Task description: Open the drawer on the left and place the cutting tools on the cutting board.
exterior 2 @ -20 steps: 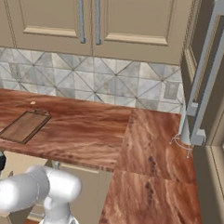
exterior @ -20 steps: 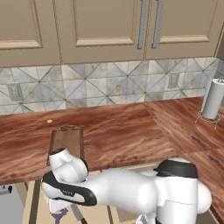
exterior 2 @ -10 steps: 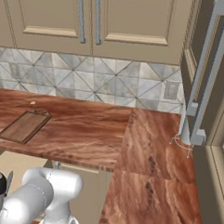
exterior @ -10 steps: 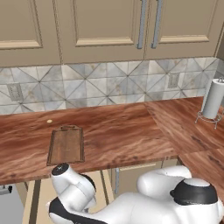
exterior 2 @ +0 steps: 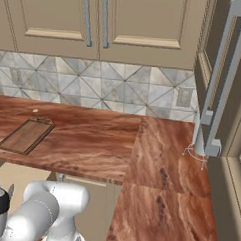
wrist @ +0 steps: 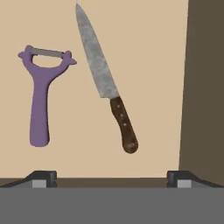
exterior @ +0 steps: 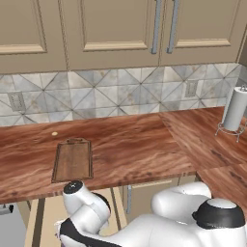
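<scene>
In the hand view I look straight down into the open drawer (wrist: 148,52) with its plain beige floor. The purple Y-shaped peeler (wrist: 39,103) lies at the left, head towards the top. To its right lies the knife (wrist: 106,85), grey blade pointing up and dark brown handle towards me. My gripper (wrist: 111,178) hovers open above them, its fingertips (wrist: 43,178) spread wide with nothing between. The dark-brown cutting board (exterior: 72,160) (exterior 2: 25,135) lies bare on the wooden counter, above where my arm dips below the counter edge.
A dark brown strip (wrist: 203,87) runs down the right side of the hand view, beside the drawer floor. A paper towel holder (exterior: 235,112) stands at the counter's far right. Beige wall cabinets (exterior: 120,29) hang above the tiled backsplash. A tall unit with long handles (exterior 2: 219,87) borders the right.
My arm has sunk from counter height to below the counter edge, into the drawer area. The cutting board and counter have not moved.
</scene>
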